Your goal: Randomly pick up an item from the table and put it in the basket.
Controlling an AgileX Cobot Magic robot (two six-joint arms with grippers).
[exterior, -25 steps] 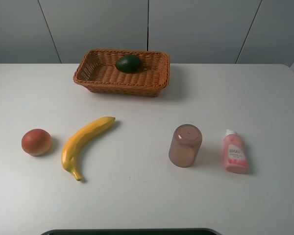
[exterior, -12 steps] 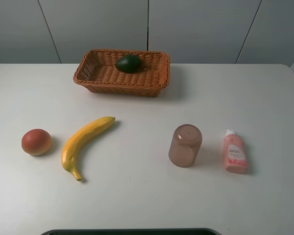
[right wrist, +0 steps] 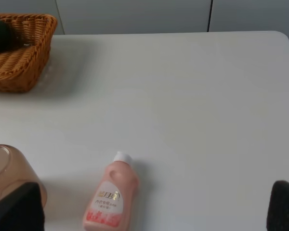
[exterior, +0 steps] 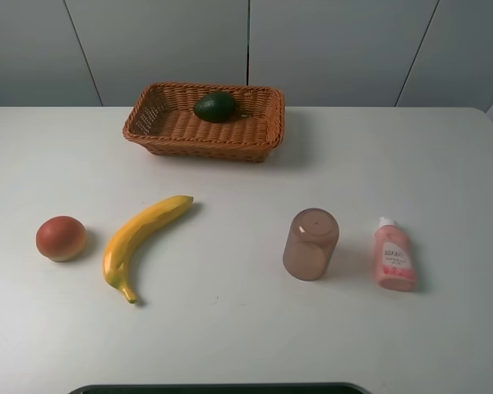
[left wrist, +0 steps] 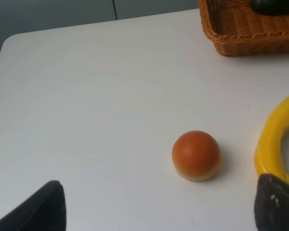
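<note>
Avocado [exterior: 215, 107] lies skin-up in basket [exterior: 204, 135], long axis crosswise; both jaws open, empty.

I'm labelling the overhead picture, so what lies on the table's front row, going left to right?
Red-orange fruit → banana → brown cup → pink bottle.

The avocado [exterior: 215, 107] lies in the basket [exterior: 168, 127] at the bench's [exterior: 230, 328] rear. Before it sit fruit [exterior: 62, 238], banana [exterior: 140, 242], cup [exterior: 311, 244], and bottle [exterior: 394, 256], left to right.
</note>
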